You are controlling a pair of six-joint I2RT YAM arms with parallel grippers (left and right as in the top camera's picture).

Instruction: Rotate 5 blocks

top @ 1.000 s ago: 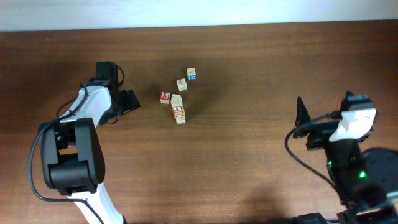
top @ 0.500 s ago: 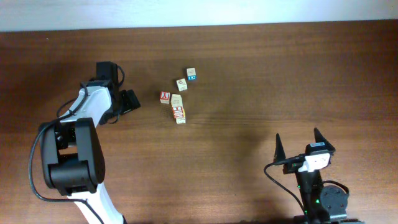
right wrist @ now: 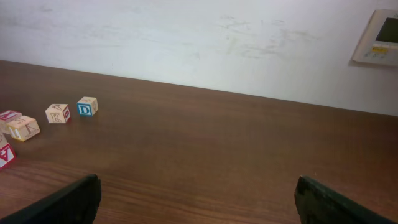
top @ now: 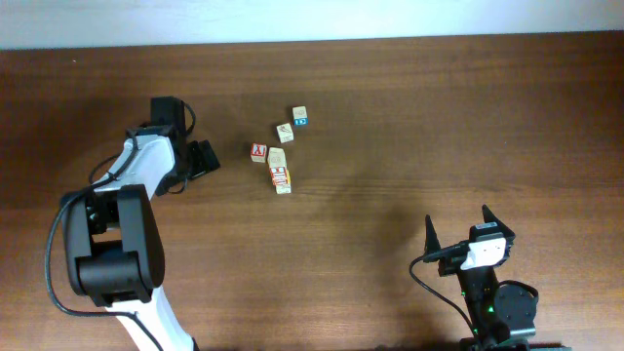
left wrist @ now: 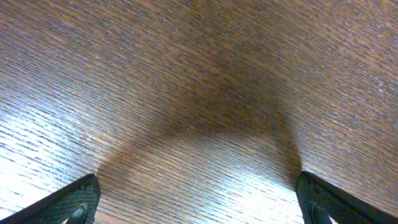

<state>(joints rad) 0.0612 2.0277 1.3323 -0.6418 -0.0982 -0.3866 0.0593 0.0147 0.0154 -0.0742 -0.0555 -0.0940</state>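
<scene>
Blocks point(top: 279, 158) sit clustered at 11 o'clock from the centre of the table point(top: 409, 117), all resting on the wood, none held. D block point(top: 300, 117), blue letter, is at the cluster's 1 o'clock end, with K block point(top: 285, 132) just beside it at 7 o'clock. Red-marked block point(top: 258, 152) is at the 9 o'clock edge. A short row point(top: 281, 179) touching end to end runs toward 6 o'clock; can't tell how many are in it. Left gripper point(top: 203, 159) is near the cluster at its 9 o'clock, fingers spread wide, only bare wood between them. Right gripper point(top: 458, 222) is at 5 o'clock on the table, well apart from the blocks, fingers spread wide with nothing between.
</scene>
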